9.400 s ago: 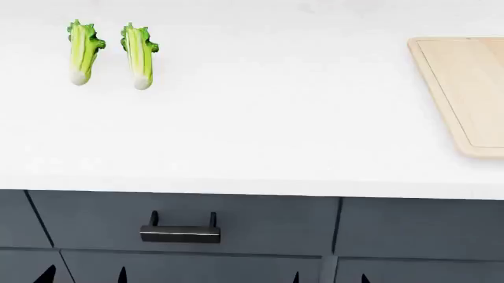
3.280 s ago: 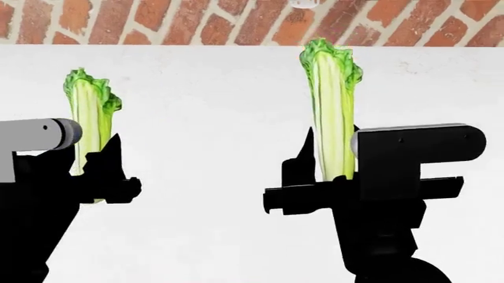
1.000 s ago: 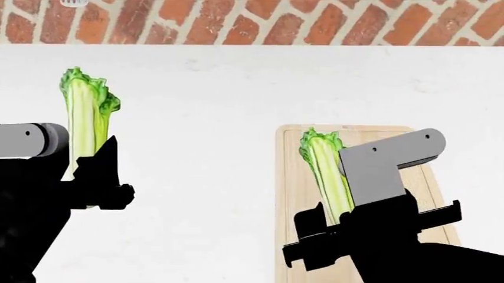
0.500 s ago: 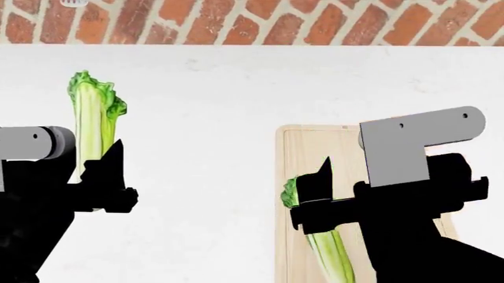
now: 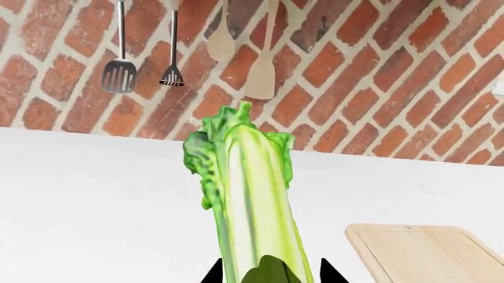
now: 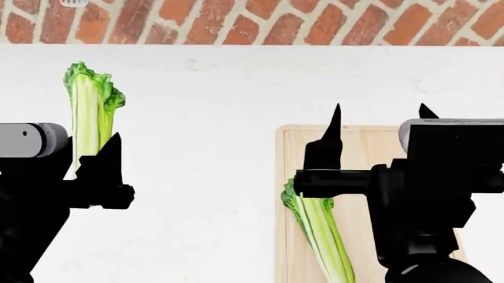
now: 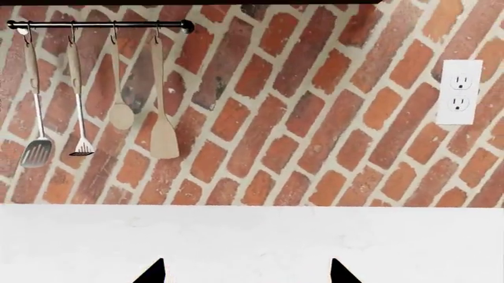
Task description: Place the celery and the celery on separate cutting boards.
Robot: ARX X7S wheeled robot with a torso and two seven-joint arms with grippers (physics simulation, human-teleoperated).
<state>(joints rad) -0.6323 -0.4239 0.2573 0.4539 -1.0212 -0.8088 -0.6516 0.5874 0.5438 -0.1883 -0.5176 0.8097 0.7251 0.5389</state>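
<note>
In the head view, one celery lies flat on the tan cutting board at the right, leafy end toward the wall. My right gripper hovers above that board, open, with nothing between its fingers; the right wrist view shows the right gripper spread over bare counter. The other celery stands upright at the left, and my left gripper is shut on its lower stalk. In the left wrist view that celery rises from the left gripper, and the cutting board shows off to one side.
A white counter runs back to a red brick wall. Utensils hang on a rail on that wall, and a white wall outlet is mounted farther along.
My right gripper has let go of its celery and lifted off; that celery now lies on the board. The left gripper still holds its celery upright, nearly in place.
</note>
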